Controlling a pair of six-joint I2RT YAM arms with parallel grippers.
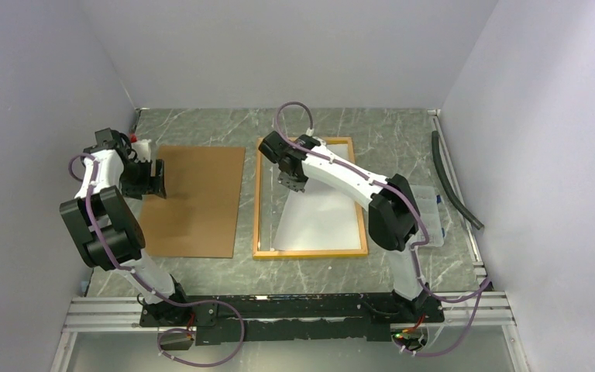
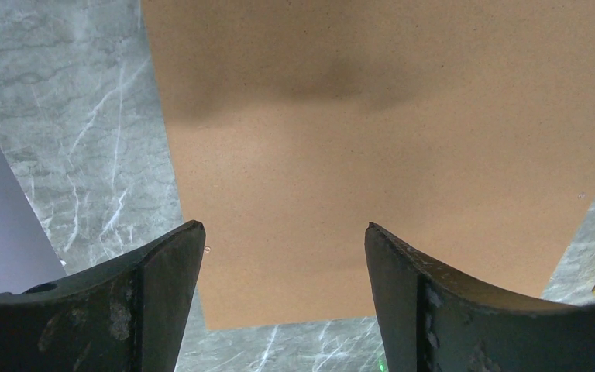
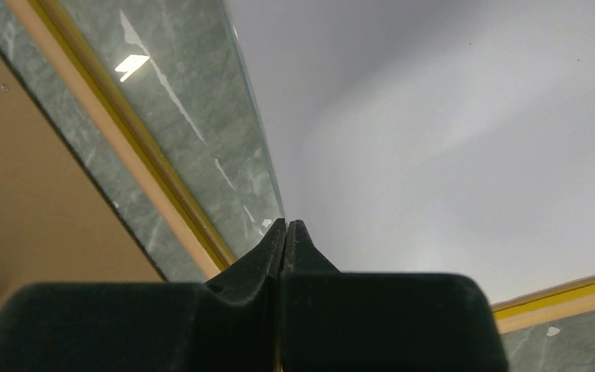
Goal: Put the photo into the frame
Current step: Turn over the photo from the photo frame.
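Right hand (image 3: pixel 287 223) is shut tight, tips at the side edge of the photo (image 1: pixel 321 221); I cannot tell if it pinches the sheet or only pokes it; the photo lies white side up inside the frame (image 1: pixel 256 209), but crooked, one side slanting away from the rim; a hard push could bend it or slide it over the rim; the right arm reaches far out, wrist bent down; left hand (image 2: pixel 283 232) hangs wide open over the brown board (image 1: pixel 197 201), holding nothing.

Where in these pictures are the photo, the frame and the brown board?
the photo (image 1: pixel 319 223), top view, middle of its white reverse.
the frame (image 1: pixel 310 253), top view, near rail.
the brown board (image 1: pixel 197 203), top view, its middle.
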